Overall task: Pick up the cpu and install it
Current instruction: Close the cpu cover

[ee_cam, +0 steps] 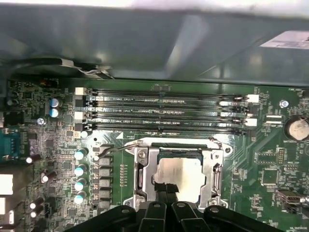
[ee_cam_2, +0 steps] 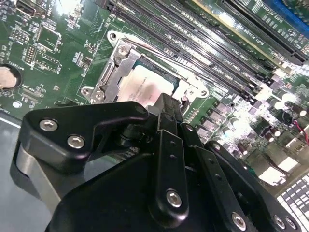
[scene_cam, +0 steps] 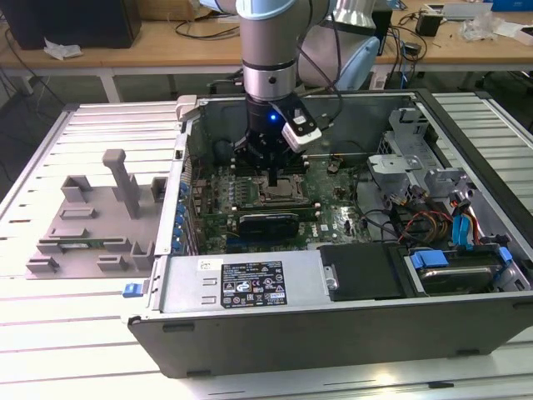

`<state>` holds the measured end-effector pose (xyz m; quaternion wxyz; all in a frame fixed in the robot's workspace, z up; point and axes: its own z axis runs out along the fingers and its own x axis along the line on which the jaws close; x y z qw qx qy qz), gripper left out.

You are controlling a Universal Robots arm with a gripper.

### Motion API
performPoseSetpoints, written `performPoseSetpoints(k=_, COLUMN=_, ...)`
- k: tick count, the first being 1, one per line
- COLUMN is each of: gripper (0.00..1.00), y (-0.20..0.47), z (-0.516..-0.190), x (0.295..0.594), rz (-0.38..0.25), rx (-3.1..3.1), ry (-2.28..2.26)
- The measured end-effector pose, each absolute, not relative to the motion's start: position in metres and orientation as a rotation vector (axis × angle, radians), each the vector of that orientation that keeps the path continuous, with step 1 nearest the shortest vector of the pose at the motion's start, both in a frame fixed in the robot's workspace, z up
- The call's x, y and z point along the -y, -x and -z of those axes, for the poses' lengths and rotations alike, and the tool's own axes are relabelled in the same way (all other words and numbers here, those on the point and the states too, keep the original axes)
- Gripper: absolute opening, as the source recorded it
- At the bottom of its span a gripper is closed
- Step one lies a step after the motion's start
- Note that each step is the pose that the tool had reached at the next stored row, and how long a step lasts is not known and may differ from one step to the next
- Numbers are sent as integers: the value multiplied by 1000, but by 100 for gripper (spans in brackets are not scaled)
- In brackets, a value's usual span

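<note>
At the exterior view's left, the tray (scene_cam: 83, 225) sits on the table (scene_cam: 50, 333), well apart from the work. To its right stands the open case (scene_cam: 250, 287). The gripper (scene_cam: 275, 177) hangs inside it, straight above the socket (ee_cam: 145, 169) on the board (scene_cam: 333, 208).

The cpu (ee_cam: 186, 176) lies flat in the socket, inside the metal frame, silver top up. In the first wrist view the fingers (ee_cam: 159, 191) are closed together with nothing seen between them. Their tips are at one edge of the cpu; contact cannot be confirmed.

The step in hand appears to be seating. Keep the tool vertical, apply light pressure only, and check that the chip sits level on all four sides. Avoid side load, since socket pins likely bend easily.

Farther right, the cables (scene_cam: 441, 225) lie clear of the arm.
</note>
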<state>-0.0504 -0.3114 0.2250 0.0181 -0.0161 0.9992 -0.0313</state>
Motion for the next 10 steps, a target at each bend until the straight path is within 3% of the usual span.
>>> performPoseSetpoints(k=10, gripper=11, y=35, z=-238, x=311, rz=97, rx=-3103, ry=50)
